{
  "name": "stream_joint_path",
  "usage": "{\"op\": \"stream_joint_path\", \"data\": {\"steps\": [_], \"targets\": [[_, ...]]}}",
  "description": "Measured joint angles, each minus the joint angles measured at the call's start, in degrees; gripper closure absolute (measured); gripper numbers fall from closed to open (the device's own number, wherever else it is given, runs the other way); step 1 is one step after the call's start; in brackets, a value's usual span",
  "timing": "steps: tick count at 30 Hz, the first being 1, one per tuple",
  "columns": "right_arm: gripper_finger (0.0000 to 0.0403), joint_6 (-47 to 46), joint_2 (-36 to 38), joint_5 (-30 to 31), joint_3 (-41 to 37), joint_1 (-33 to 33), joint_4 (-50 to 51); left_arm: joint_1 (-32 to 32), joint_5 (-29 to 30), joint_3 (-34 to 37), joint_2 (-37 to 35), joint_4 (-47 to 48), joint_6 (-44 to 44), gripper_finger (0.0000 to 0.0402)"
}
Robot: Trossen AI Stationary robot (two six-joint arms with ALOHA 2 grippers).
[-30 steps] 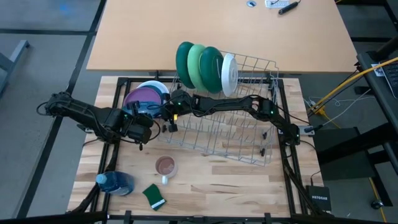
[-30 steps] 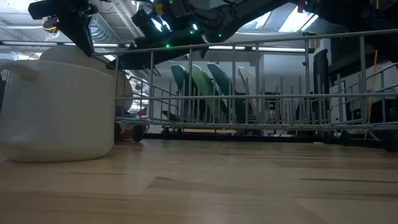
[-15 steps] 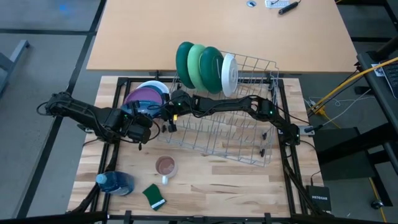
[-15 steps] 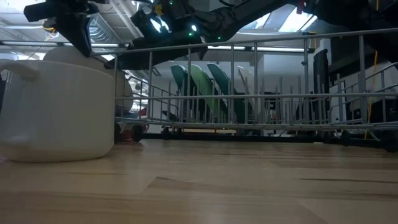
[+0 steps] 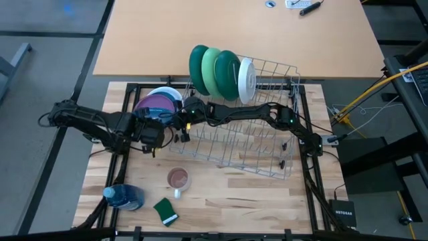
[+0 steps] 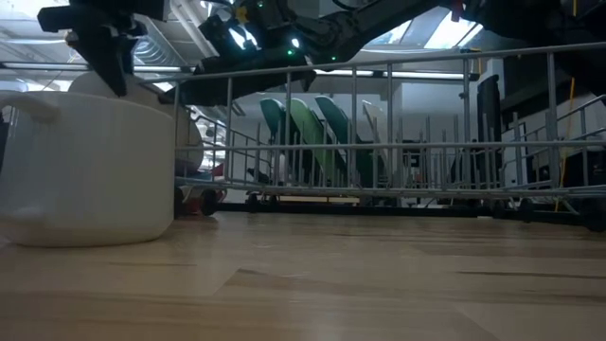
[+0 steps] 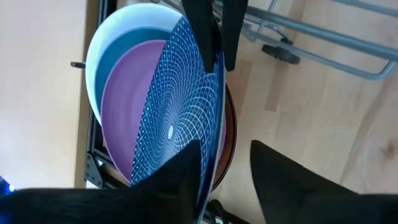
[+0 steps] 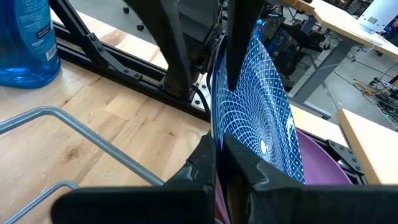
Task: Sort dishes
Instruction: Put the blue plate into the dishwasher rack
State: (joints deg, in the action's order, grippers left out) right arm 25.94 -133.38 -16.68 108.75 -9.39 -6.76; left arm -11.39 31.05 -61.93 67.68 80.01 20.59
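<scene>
Right gripper point(image 8: 219, 163) pinches blue plate point(image 8: 258, 102) — left gripper point(image 7: 225, 167) parted.

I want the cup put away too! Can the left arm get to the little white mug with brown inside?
Probably yes. The small white mug stands alone on bare wood just in front of the left gripper, with nothing between them. That gripper sits at the blue patterned plate, which the right gripper pinches.

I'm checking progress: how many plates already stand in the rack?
4: dark green, light green, another dark green and white, side by side at the rack's far end. None seem hidden.
</scene>
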Motion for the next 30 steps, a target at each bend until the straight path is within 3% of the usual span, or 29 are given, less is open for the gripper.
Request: {"op": "stream_joint_path", "data": {"steps": [4,9,14,21,30], "targets": [[0.0390,-0.11,0.00,-0.40,0.00,-0.02,-0.09,1.99,-0.22,0.08,0.02,-0.03,-2.24,0.0249],[0.0391,-0.09,0.02,-0.51,0.00,-0.02,-0.09,4.61,-0.29,2.11,0.02,-2.00,-6.09,0.0253],[0.0391,0.02,0.02,-0.80,0.00,0.00,-0.06,6.45,-0.86,4.65,0.02,-3.17,-13.72,0.0290],[0.0378,-0.17,0.04,-0.88,0.00,0.00,-0.31,6.99,0.53,5.03,-0.05,-3.02,-16.78,0.0386],[0.0302,-0.42,0.09,2.17,0.00,0.06,-1.16,7.05,1.68,5.05,-0.04,-2.21,-13.93,0.0391]]}}
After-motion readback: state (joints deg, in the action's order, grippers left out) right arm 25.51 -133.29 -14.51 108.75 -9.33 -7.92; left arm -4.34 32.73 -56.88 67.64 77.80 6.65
